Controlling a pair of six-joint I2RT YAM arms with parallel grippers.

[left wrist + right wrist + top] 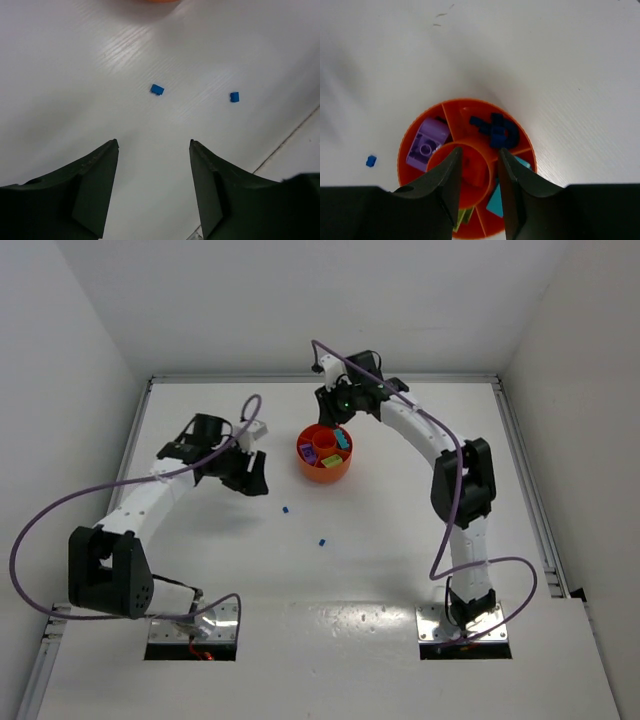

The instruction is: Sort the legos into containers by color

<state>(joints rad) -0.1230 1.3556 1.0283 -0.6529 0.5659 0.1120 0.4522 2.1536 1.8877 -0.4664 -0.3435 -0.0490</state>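
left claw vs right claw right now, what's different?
Left claw gapes wide; right claw stands only narrowly open. Left claw hangs over the table, short of a blue brick; right claw hangs over the middle of the bowl. Shared: both are empty.

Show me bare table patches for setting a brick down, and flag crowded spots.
Bare: the table between the orange bowl and the right arm; also the near strip between both bases. Crowded: the bowl, right end effector over it, two blue bricks in front.
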